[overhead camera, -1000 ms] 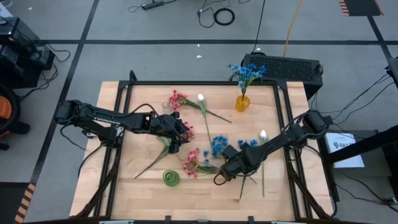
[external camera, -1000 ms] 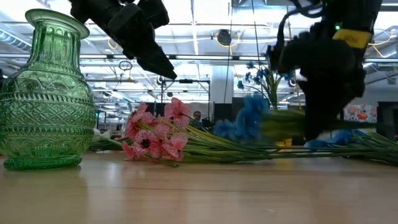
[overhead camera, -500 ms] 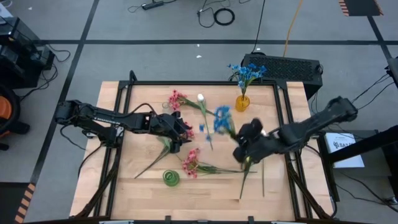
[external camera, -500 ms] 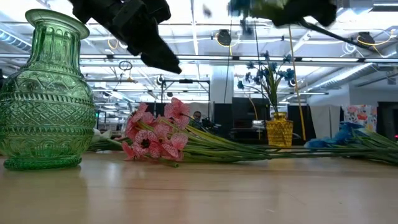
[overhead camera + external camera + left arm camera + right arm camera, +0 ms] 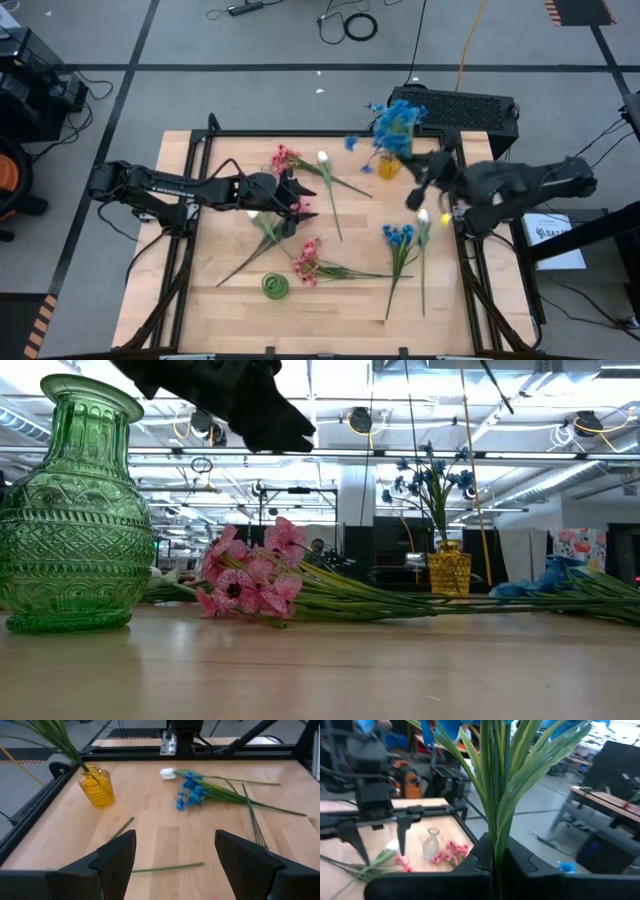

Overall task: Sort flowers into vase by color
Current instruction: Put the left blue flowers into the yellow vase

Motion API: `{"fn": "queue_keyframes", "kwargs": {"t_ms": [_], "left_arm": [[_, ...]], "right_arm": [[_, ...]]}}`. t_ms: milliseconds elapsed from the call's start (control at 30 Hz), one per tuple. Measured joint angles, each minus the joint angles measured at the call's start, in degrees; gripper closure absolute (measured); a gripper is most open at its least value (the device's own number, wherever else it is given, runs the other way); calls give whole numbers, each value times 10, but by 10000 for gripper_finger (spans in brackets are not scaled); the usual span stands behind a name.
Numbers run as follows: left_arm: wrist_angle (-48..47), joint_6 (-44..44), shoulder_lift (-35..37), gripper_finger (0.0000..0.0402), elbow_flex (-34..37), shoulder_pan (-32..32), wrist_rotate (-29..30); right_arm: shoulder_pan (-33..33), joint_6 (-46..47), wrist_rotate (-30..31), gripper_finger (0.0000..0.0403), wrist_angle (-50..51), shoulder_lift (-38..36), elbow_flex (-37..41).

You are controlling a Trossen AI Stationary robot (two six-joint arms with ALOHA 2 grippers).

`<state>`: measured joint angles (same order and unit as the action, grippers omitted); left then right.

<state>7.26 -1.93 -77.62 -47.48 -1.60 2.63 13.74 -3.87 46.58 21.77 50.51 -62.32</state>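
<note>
My right gripper (image 5: pixel 414 190) is high above the table's far right part, shut on a blue flower sprig (image 5: pixel 388 124). Its blossoms blur over the yellow vase (image 5: pixel 388 166), which holds other blue flowers. Lying flat on the table are a pink sprig (image 5: pixel 308 258), a second pink sprig with a white one (image 5: pixel 287 158), a blue sprig (image 5: pixel 398 235) and a white sprig (image 5: pixel 423 216). The green vase (image 5: pixel 275 286) stands near the front edge. My left gripper (image 5: pixel 292 196) hovers open above the table's middle, holding nothing. My right gripper pinches the blue sprig's bundle of green stems (image 5: pixel 495 851) between its two fingers, low on the stems. The fingers point about level toward the table's left and lie across the stems. The sprig stands upright above the fingers, leaves and blossoms (image 5: pixel 451 727) on top, clear of the table.
A black box (image 5: pixel 455 106) sits just beyond the table's far edge, behind the yellow vase. A black frame (image 5: pixel 320 133) runs around the tabletop. In the left wrist view, bare wood lies between the yellow vase (image 5: pixel 96 785) and the blue sprig (image 5: pixel 190 795).
My right gripper has risen steeply from the table's front middle toward the far right and the yellow vase, turning from pointing down to about level. The blue sprig has gone from lying on the table to upright, lifted clear. My left gripper has tipped up a little.
</note>
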Motion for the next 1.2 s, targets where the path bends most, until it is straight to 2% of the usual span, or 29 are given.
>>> {"fn": "queue_keyframes", "kwargs": {"t_ms": [67, 133, 300, 433, 600, 700, 867, 1200], "left_arm": [[3, 0, 0, 123, 0, -6, 0], [8, -2, 0, 123, 0, -13, 0], [32, -4, 0, 123, 0, -28, 1], [45, -5, 0, 123, 0, -39, 0], [44, -5, 0, 123, 0, -49, -6], [44, -5, 0, 123, 0, -55, -7], [52, -15, 0, 123, 0, -60, -8], [61, -19, 0, 123, 0, -60, -8]], "right_arm": [[-12, -7, -25, 395, -21, -33, 20], [-20, -34, -33, 395, -90, -64, 68], [-51, -148, -50, 395, -420, -119, 260], [-89, -211, -53, 395, -687, -109, 391], [-147, -222, -49, 395, -881, -66, 497], [-184, -209, -53, 395, -942, -40, 524], [-245, -162, -110, 395, -952, 7, 529], [-339, -96, -154, 395, -1000, 125, 529]]}}
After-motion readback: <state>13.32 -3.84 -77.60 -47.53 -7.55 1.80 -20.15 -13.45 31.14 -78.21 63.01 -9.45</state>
